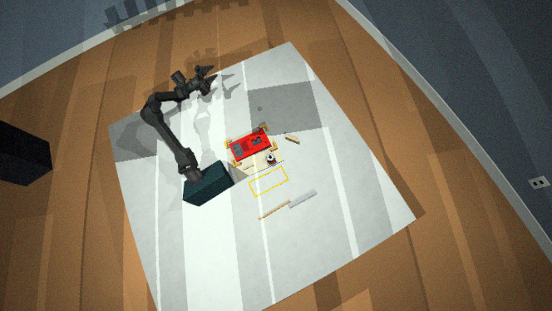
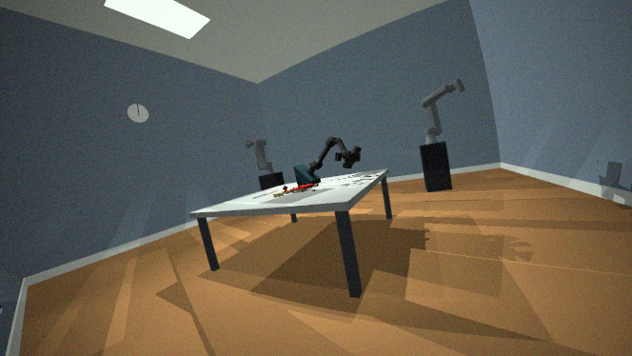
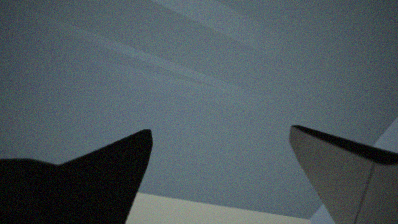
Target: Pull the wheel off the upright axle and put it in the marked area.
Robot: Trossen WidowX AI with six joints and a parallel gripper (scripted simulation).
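The wheel point(image 1: 270, 157) looks like a small round black-and-white piece with some red beneath it. It sits on the cream board point(image 1: 277, 159), beside the red plate; the axle cannot be made out clearly. The wheel also shows as a tiny dark shape in the exterior view point(image 2: 285, 188). The marked area point(image 1: 272, 188) is a yellow rectangular outline on the table, just below the board in the top view. My gripper point(image 1: 214, 71) point(image 3: 220, 134) is open and empty, raised high and far from the wheel, with only wall and a pale strip behind the fingers in the wrist view.
A red plate point(image 1: 245, 146) lies between orange corner brackets. A teal block point(image 1: 212, 185) stands at the arm's base. A small wooden block point(image 1: 293, 139) lies beyond the board. A grey bar point(image 1: 303, 199) and a thin wooden stick point(image 1: 274, 210) lie past the outline.
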